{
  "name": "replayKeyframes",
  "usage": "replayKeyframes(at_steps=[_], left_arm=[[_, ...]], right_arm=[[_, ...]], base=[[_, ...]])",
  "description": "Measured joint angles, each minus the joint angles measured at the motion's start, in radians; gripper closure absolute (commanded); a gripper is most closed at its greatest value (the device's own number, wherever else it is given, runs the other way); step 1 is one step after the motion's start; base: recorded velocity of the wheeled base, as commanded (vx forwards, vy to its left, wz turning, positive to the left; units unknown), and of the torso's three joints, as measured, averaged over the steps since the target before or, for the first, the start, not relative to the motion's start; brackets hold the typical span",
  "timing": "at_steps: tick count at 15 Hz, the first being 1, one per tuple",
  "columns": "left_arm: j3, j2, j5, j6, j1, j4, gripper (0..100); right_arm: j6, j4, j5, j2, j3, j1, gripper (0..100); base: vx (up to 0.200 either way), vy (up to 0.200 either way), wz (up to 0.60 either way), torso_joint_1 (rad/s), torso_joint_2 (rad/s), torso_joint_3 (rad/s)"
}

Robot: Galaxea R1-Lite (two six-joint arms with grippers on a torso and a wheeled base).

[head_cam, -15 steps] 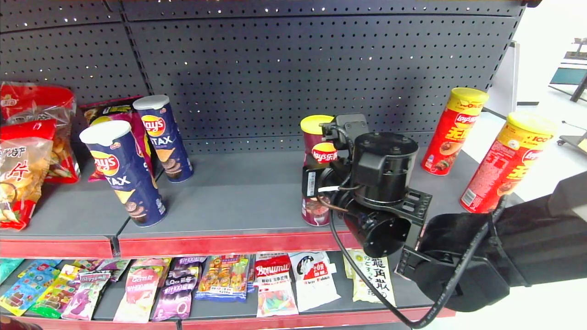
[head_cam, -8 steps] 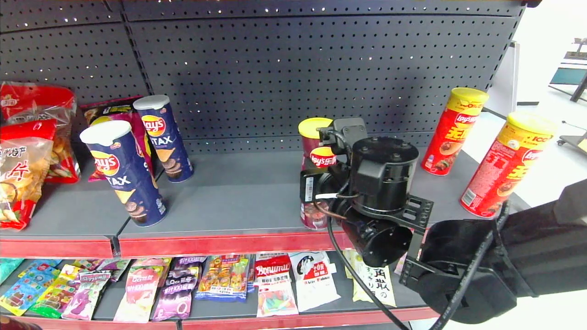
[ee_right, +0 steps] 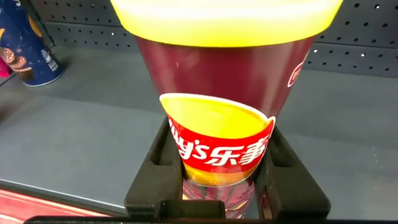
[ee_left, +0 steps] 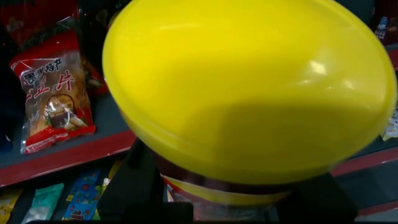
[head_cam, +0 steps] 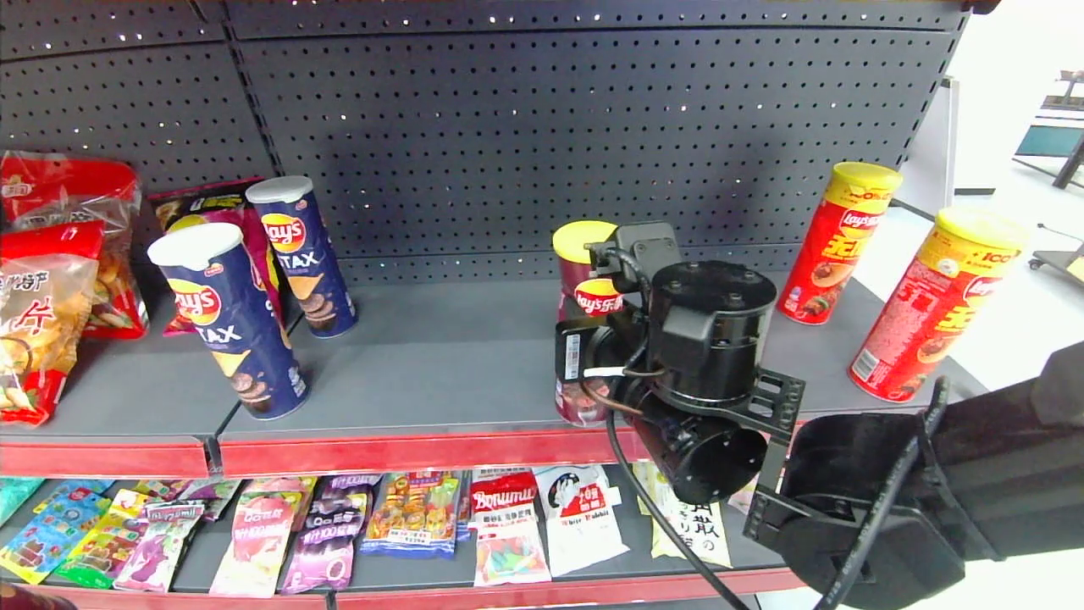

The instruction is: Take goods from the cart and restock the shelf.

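Observation:
A maroon chip can (head_cam: 583, 288) with a yellow lid stands upright near the front edge of the grey upper shelf (head_cam: 440, 364). My right gripper (head_cam: 593, 356) is opening around its middle. In the right wrist view the can (ee_right: 217, 81) rises between my right gripper's (ee_right: 224, 186) black fingers (ee_right: 155, 168), with the shelf board below. My left gripper (ee_left: 224, 199) is shut on a second can, whose big yellow lid (ee_left: 249, 87) hides most of its dark red body. That can is held in front of the shelf.
Two dark blue cans (head_cam: 229, 322) (head_cam: 303, 254) stand left of centre. Two red cans with yellow lids (head_cam: 838, 241) (head_cam: 936, 305) stand at the right end. Snack bags (head_cam: 51, 271) fill the far left. Flat sweet packets (head_cam: 406, 517) line the lower shelf.
My right arm has sunk slightly, bringing the maroon can a little lower at the shelf's front edge. Nothing else has moved.

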Motion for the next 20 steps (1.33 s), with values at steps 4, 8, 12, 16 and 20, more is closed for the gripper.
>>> replayKeyframes(at_steps=[4, 8, 12, 16, 20], left_arm=[[0.0, 0.0, 0.0, 0.0, 0.0, 0.0, 100], [0.001, -0.002, 0.0, 0.0, 0.0, 0.0, 100], [-0.008, -0.002, 0.0, 0.0, 0.0, 0.0, 100], [-0.009, -0.002, 0.0, 0.0, 0.0, -0.001, 100], [-0.007, -0.003, 0.0, 0.0, 0.0, -0.002, 100]], right_arm=[[0.0, 0.004, -0.01, 0.001, -0.001, 0.004, 0], [0.0, 0.002, -0.049, -0.013, 0.001, 0.038, 0], [0.004, 0.001, -0.099, -0.065, 0.068, 0.08, 0], [0.011, 0.001, -0.095, -0.184, 0.199, 0.132, 0], [0.039, -0.001, -0.003, -0.317, 0.338, 0.117, 0]], base=[[0.0, 0.0, 0.0, 0.0, 0.0, 0.0], [0.0, 0.0, 0.0, 0.0, 0.0, 0.0], [0.0, 0.0, 0.0, 0.0, 0.0, 0.0], [0.0, 0.0, 0.0, 0.0, 0.0, 0.0], [0.0, 0.0, 0.0, 0.0, 0.0, 0.0]])
